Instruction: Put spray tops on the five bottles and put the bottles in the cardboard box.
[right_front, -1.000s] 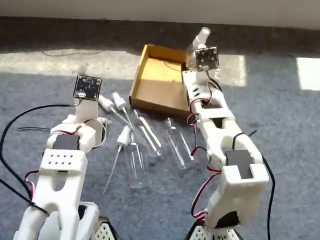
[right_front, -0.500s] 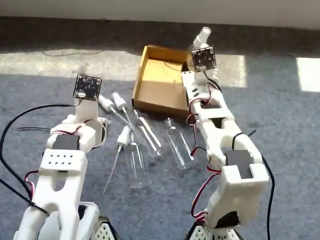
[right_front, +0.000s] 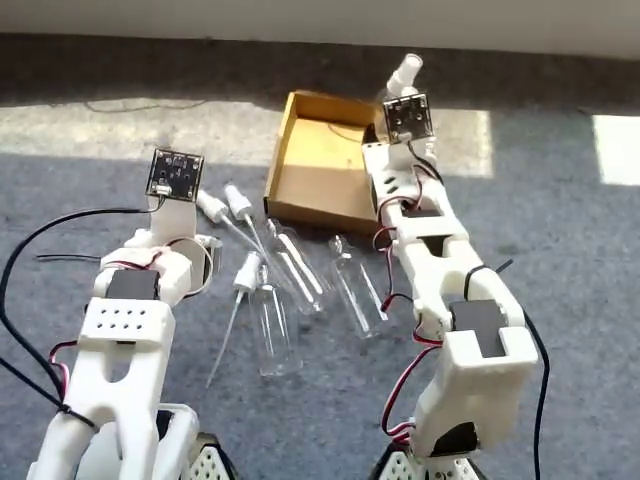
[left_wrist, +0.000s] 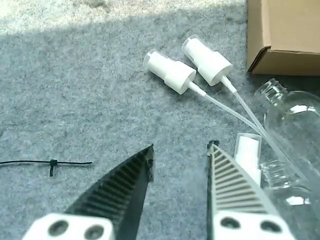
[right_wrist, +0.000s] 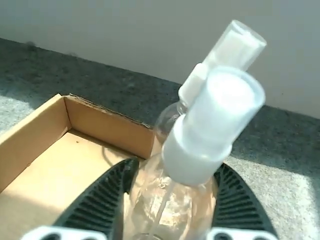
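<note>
From above, a shallow, open brown cardboard box (right_front: 320, 160) lies on the grey carpeted surface (right_front: 560, 250), out ahead between my two arms. Nearer to me, three uncapped clear plastic bottles lie on their sides. One bottle (right_front: 275, 325) is closest to my left arm, another bottle (right_front: 297, 268) is in the middle, and a third bottle (right_front: 358, 287) is beside my right arm. Three loose white spray tops with thin dip tubes lie among them. One top (right_front: 212, 208) and a second top (right_front: 238, 200) are near the box's near left corner. A third top (right_front: 247, 270) is by the neck of the bottle closest to my left arm. My right arm runs along the box's right side. Past its wrist a tilted white-topped bottle (right_front: 404, 75) sticks up at the box's far right corner.

At my left wrist, my left fingers (left_wrist: 135, 175) are spread wide with nothing between them, over bare carpet. Ahead, two of the spray tops lie side by side, their tubes running toward an open bottle neck. The third top lies just beside my white finger. A thin black cable (left_wrist: 50, 163) lies off to my black finger's side.

At my right wrist, my right fingers (right_wrist: 107, 192) stand part open around the body of a clear plastic bottle with a white spray top (right_wrist: 210, 135). It is tilted at the box's far corner. A second capped bottle (right_wrist: 235, 42) shows just behind it, and I cannot tell whether the two touch.
</note>
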